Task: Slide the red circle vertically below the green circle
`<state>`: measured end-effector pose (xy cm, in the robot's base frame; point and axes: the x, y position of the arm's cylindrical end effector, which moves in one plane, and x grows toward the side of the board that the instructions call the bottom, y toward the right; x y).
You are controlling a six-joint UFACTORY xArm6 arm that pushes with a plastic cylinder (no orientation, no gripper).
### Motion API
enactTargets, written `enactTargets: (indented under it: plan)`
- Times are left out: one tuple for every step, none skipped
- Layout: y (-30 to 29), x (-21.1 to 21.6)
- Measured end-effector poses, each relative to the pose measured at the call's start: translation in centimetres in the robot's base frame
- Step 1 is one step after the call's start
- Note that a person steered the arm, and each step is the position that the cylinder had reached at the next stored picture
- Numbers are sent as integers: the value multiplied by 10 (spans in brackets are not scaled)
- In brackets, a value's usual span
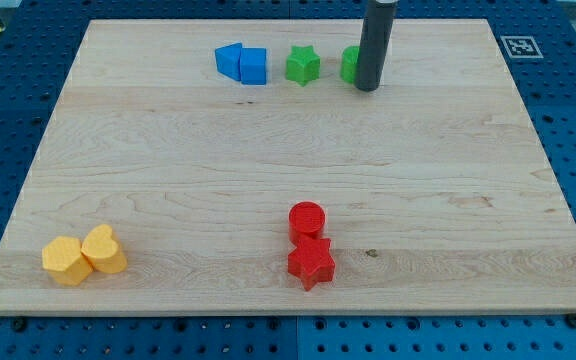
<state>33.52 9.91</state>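
The red circle [307, 219] sits near the view's bottom middle, touching a red star [311, 262] just below it. The green circle [351, 64] is at the view's top, right of centre, partly hidden behind the dark rod. My tip [367, 87] rests on the board right against the green circle's right side, far above the red circle.
A green star [303, 65] lies left of the green circle. Two blue blocks [241, 64] touch each other further left. Two yellow blocks [83, 256] sit at the view's bottom left. The wooden board [168, 160] ends at blue pegboard on all sides.
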Motion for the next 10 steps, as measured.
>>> enactTargets:
  plan:
    - [2, 55]
    - [-7, 88]
    - [-30, 91]
    - [-30, 91]
    - [-60, 97]
    - [-105, 120]
    - [-135, 162]
    - [-146, 210]
    - [-151, 235]
    - [-146, 269]
